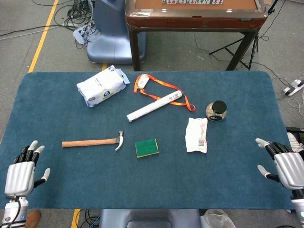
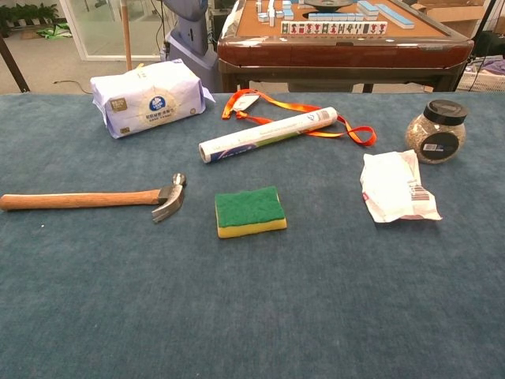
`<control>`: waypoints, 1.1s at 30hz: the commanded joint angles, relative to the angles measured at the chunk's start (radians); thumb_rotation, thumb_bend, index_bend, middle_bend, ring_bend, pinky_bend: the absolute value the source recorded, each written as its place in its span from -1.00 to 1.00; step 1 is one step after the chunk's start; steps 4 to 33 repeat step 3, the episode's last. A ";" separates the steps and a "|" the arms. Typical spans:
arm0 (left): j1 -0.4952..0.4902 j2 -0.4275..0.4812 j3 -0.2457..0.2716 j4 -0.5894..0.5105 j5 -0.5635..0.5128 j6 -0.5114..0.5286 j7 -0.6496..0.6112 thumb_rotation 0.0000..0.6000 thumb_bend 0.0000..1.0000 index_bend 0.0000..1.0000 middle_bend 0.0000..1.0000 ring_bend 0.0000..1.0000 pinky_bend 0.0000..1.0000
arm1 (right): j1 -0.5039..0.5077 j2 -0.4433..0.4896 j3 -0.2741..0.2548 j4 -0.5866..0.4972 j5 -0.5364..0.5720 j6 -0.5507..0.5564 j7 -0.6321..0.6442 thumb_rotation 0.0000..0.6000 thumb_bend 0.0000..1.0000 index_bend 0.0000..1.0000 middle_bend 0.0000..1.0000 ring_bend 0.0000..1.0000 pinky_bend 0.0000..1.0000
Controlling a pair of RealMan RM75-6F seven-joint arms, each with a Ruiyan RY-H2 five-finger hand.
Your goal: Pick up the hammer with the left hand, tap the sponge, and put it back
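The hammer (image 1: 93, 141) (image 2: 95, 198) lies flat on the blue table, wooden handle to the left and metal head toward the sponge. The green-topped yellow sponge (image 1: 146, 147) (image 2: 250, 211) sits just right of the hammer head. My left hand (image 1: 21, 170) hovers at the table's near-left corner, fingers spread and holding nothing, well away from the hammer handle. At the near-right edge my right hand (image 1: 283, 165) is open too, with nothing in it. Neither hand shows in the chest view.
A white tissue pack (image 1: 101, 86), a rolled white tube (image 1: 154, 106) on an orange lanyard (image 1: 164, 87), a white packet (image 1: 196, 135) and a dark-lidded jar (image 1: 216, 110) lie across the far and right parts of the table (image 1: 152, 190). A wooden table (image 1: 194, 14) stands behind.
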State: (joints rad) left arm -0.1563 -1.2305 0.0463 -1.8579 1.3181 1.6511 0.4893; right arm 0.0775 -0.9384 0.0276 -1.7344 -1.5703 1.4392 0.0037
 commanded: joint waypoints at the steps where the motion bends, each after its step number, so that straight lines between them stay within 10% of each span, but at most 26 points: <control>1: 0.031 -0.019 0.014 -0.016 0.032 0.029 0.017 1.00 -0.46 -0.61 -0.81 -0.81 -0.56 | 0.006 -0.006 -0.003 0.006 -0.009 -0.007 0.001 1.00 -0.55 -0.58 -0.35 -0.47 -0.30; 33: 0.039 -0.025 0.016 -0.018 0.042 0.031 0.027 1.00 -0.46 -0.61 -0.81 -0.81 -0.56 | 0.010 -0.007 -0.005 0.007 -0.014 -0.010 0.001 1.00 -0.55 -0.58 -0.35 -0.47 -0.30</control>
